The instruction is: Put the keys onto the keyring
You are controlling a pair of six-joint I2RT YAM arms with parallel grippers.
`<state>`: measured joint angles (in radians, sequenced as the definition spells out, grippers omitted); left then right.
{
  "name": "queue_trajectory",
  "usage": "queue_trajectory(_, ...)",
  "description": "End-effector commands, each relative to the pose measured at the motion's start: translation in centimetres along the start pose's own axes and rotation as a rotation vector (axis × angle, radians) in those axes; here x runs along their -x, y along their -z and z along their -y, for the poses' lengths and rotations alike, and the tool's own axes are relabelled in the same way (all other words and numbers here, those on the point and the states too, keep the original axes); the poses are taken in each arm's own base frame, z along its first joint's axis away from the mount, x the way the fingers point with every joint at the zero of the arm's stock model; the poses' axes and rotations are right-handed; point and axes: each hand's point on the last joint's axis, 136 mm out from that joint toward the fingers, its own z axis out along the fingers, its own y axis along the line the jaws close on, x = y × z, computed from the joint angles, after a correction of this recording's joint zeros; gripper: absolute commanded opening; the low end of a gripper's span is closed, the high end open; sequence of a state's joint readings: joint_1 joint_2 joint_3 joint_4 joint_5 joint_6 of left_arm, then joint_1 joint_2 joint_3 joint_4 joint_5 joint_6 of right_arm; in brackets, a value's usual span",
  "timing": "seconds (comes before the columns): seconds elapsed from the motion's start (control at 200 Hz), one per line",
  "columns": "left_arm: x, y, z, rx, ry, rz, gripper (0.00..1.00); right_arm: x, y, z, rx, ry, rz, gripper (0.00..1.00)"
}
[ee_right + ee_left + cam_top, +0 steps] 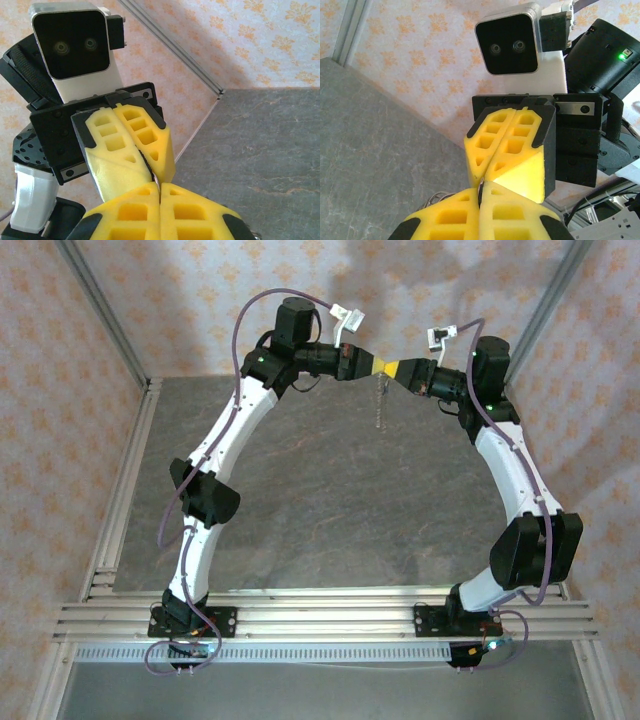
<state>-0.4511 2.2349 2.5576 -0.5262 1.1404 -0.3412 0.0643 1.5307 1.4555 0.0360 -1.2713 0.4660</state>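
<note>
**Above the far middle of the table, two grippers are meeting tip to tip**

Over the far middle, the left gripper [384,367] is reaching in from the left and the right gripper [402,370] from the right, and their yellow fingertips are touching. Both pairs of fingers are pressing flat together with no gap between them. In the left wrist view a thin pale sliver is showing in the seam where the tips meet. The right wrist view is showing the same sliver at the same spot.

Just below that meeting point the keyring [379,405] is hanging straight down as a thin beaded strand, clear of the table [330,520]. Its top is sitting under the left fingers, but I cannot tell which pair is pinching it, or whether both are. In the left wrist view some thin pale loops [437,197] are peeking out just left of the left fingers, too small to name.

Both arms are arching up from their bases at the near edge and curving inward. Beneath them the grey stone-look table is lying between patterned walls [60,390] on the left, right and far sides.
</note>
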Motion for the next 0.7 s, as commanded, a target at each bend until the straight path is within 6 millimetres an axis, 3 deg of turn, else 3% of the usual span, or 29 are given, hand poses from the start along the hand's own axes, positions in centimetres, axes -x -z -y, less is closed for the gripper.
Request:
queue_trajectory(0.0,0.0,-1.3,1.8,-0.032,-0.038,0.006,0.00,1.4,0.2,-1.3,0.005,0.063,0.058,0.06)
queue_trajectory(0.09,0.8,-1.2,1.5,0.002,-0.032,0.049,0.00,2.2,1.0,-0.9,-0.037,0.056,0.114,0.30)
queue_trajectory(0.175,1.7,-0.8,1.5,0.012,-0.028,0.105,0.00,2.9,2.2,-0.8,-0.073,0.049,0.180,0.39)
queue_trajectory(0.425,3.3,0.5,2.6,0.011,-0.049,0.217,0.00,3.4,5.2,0.0,-0.171,0.019,0.335,0.44)
queue_trajectory(0.696,4.1,1.2,3.6,-0.012,-0.036,0.258,0.00,2.1,5.3,1.3,-0.173,-0.036,0.371,0.45)
